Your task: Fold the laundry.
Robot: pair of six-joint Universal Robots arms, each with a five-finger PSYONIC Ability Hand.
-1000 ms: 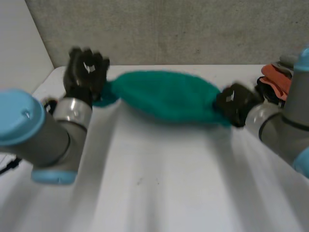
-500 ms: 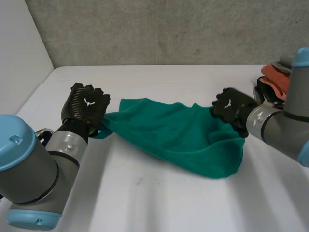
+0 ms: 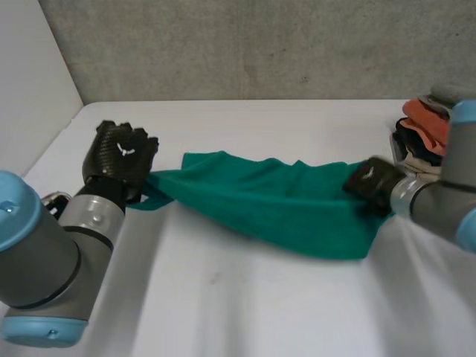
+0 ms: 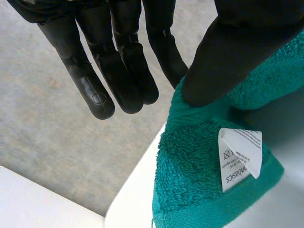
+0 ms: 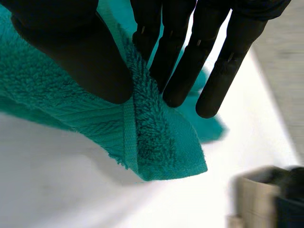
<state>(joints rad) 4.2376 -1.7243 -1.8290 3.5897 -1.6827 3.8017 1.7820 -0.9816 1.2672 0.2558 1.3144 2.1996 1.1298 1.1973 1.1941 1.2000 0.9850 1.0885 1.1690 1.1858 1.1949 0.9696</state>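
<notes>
A teal-green towel [image 3: 275, 202] lies stretched across the white table [image 3: 245, 297] between my two hands. My left hand [image 3: 119, 158] holds its left end; in the left wrist view the thumb [image 4: 237, 45] pinches the towel [image 4: 194, 185] against a finger, near a corner with a white care label [image 4: 240, 156]. My right hand [image 3: 370, 181] is low at the towel's right end. In the right wrist view the thumb [image 5: 71, 50] and fingers [image 5: 178, 66] pinch the towel's hemmed edge [image 5: 156, 137] close to a corner.
A pile of orange and dark clothes [image 3: 422, 128] sits at the back right, just beyond my right arm. A grey wall [image 3: 253, 44] runs behind the table. The table's left edge [image 3: 63, 130] is near my left hand.
The towel, held up taut a second ago, has come down and now lies spread on the table. Both hands have lowered, and the right one has moved outward to the right.
</notes>
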